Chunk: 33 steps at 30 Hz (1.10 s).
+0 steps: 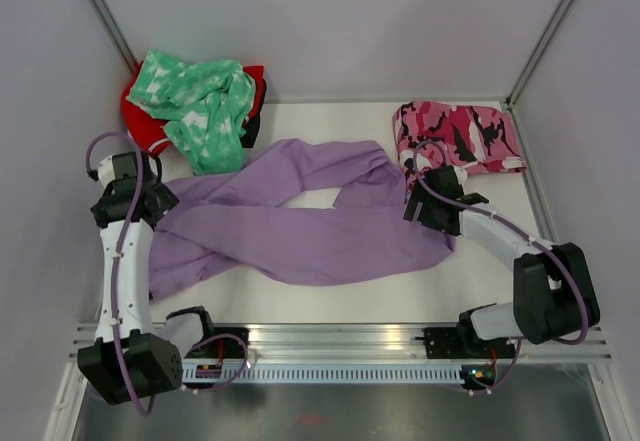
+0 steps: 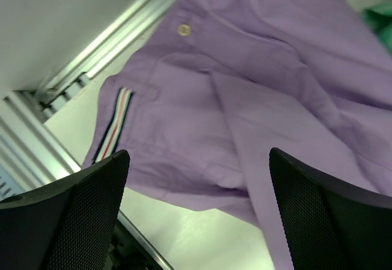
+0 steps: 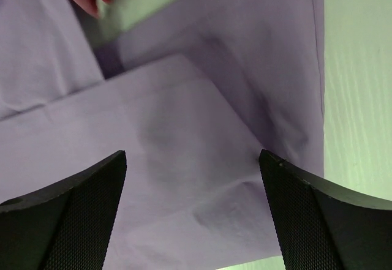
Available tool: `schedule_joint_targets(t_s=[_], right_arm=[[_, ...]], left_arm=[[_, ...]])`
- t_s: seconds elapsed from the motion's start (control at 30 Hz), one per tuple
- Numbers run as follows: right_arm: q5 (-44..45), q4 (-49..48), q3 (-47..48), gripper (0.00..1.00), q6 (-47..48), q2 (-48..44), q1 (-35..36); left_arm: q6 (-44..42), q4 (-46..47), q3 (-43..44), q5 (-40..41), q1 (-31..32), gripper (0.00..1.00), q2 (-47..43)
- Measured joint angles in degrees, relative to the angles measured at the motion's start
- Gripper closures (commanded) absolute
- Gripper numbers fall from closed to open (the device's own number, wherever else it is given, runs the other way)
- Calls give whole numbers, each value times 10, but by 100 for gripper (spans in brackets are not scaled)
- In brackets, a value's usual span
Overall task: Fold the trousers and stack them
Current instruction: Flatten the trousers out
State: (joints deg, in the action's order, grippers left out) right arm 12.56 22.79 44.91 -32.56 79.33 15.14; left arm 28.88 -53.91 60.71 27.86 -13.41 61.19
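Note:
The lilac trousers (image 1: pixel 300 223) lie spread across the middle of the table, legs crossing and running right. In the left wrist view the waistband end (image 2: pixel 245 86) shows a button and a striped tab (image 2: pixel 116 123). My left gripper (image 1: pixel 150 204) hovers over the waist end at the left, jaws wide open and empty (image 2: pixel 199 212). My right gripper (image 1: pixel 425 206) is over the leg ends at the right, jaws wide open with the lilac cloth (image 3: pixel 184 160) beneath them (image 3: pixel 193 212).
A mint-green patterned garment (image 1: pixel 200 101) lies on a red one (image 1: pixel 140 121) at the back left. A folded pink-black camouflage garment (image 1: pixel 460 136) sits at the back right. White walls close in the sides. A metal rail (image 1: pixel 340 346) runs along the near edge.

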Motion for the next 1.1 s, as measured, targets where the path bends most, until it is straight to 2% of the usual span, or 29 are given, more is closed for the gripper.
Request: schedule_joint_targets(t_s=[0.1,0.17,0.2,0.3,0.4,0.47,0.57,0.67,0.77,0.8,0.83,0.87,0.9,0.97,1.0,1.1], right_arm=[[-2,-3,-33,14,-7,4,0],[-2,-9,-51,27,-12,10,0],[-2,-13,-55,50,-16,18,0],[16,-22,-48,100,-12,38,0],[22,-21,-37,100,-24,48,-2],[24,0,-36,100,-30,34,-2],[24,62,-36,100,-43,-46,-2],[21,156,-19,100,-63,-194,0],[0,234,38,100,-72,-300,4],[-14,262,65,95,-72,-322,5],[-25,285,91,79,-72,-340,7],[-34,304,113,57,-72,-350,9],[-39,326,130,24,-71,-355,9],[-35,361,138,9,-60,-355,9],[-34,381,134,5,-58,-350,9],[-37,412,125,5,-53,-321,9]], left_arm=[[-17,-2,45,-74,3,2,-10],[-21,10,70,-123,38,4,-17],[-20,21,76,-141,78,6,-20],[-17,64,78,-165,266,7,-3],[-12,105,76,-187,411,7,62],[-12,132,70,-191,464,7,106],[-13,188,50,-199,534,7,164],[-15,233,50,-209,579,6,219],[-18,281,67,-219,602,6,294],[-19,293,72,-221,609,6,318],[-20,303,75,-220,616,5,339],[-20,309,75,-219,623,6,355],[-20,312,75,-219,632,5,370],[-20,313,74,-213,650,8,389],[-19,314,71,-209,659,9,396],[-7,318,43,-202,670,12,398]])
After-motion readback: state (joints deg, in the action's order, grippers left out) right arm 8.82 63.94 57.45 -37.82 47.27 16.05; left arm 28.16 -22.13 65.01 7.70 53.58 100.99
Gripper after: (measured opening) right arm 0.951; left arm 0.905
